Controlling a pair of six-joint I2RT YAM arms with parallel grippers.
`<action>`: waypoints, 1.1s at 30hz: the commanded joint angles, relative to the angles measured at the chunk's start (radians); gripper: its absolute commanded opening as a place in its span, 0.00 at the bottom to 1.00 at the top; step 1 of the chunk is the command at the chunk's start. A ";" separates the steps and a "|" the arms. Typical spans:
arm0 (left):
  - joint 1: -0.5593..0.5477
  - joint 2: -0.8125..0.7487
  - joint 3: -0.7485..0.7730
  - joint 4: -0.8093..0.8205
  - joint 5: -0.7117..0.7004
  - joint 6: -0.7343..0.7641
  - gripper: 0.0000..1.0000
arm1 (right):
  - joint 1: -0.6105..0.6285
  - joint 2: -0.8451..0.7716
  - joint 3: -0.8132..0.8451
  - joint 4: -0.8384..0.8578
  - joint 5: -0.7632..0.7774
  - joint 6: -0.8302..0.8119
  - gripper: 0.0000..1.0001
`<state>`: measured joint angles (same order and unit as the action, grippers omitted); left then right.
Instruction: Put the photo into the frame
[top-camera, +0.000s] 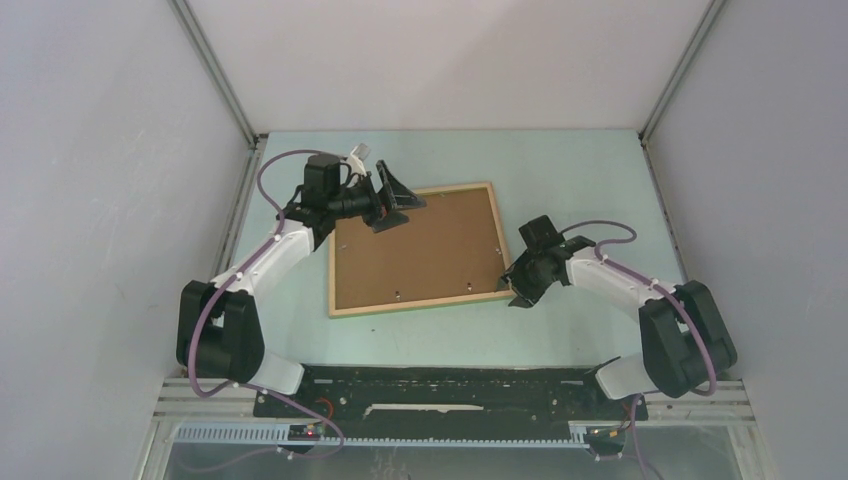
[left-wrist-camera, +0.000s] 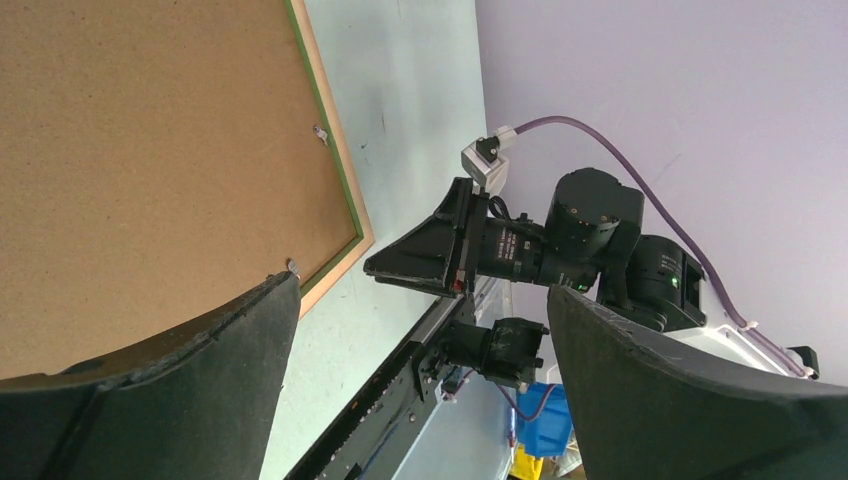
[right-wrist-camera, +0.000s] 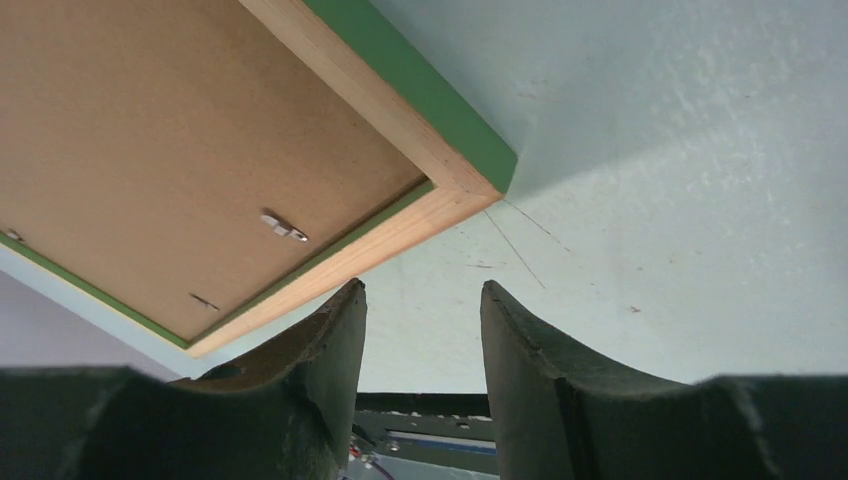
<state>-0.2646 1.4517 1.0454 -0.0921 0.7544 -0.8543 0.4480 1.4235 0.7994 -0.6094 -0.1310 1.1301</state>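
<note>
The frame (top-camera: 400, 303) lies on the pale green table with its light wood border up and a green side edge (right-wrist-camera: 440, 185) showing. Inside it sits the brown board back of the photo (top-camera: 415, 250); the printed side is hidden. Small metal tabs (right-wrist-camera: 283, 228) stand along the inner edge. My left gripper (top-camera: 395, 205) hovers wide open over the frame's far left corner, empty, with the board (left-wrist-camera: 150, 150) beside its left finger. Just off the frame's near right corner, my right gripper (top-camera: 515, 290) is open, with only table between its fingers (right-wrist-camera: 330, 350).
Grey enclosure walls with aluminium posts (top-camera: 215, 75) close in the table on three sides. A black mounting rail (top-camera: 450, 390) runs along the near edge between the arm bases. A blue bin (left-wrist-camera: 540, 415) shows beyond the rail in the left wrist view.
</note>
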 joint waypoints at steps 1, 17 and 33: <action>-0.004 -0.031 -0.016 0.009 0.003 0.022 1.00 | 0.011 0.011 0.009 0.052 0.019 0.138 0.53; -0.004 -0.042 -0.020 0.028 0.022 0.004 1.00 | 0.015 0.129 -0.033 0.122 0.075 0.263 0.43; -0.004 -0.051 -0.023 0.038 0.031 -0.005 1.00 | -0.197 0.300 0.213 0.053 0.225 -0.403 0.00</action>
<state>-0.2661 1.4433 1.0454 -0.0883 0.7635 -0.8566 0.2626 1.6600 0.9142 -0.4404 -0.1081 1.0592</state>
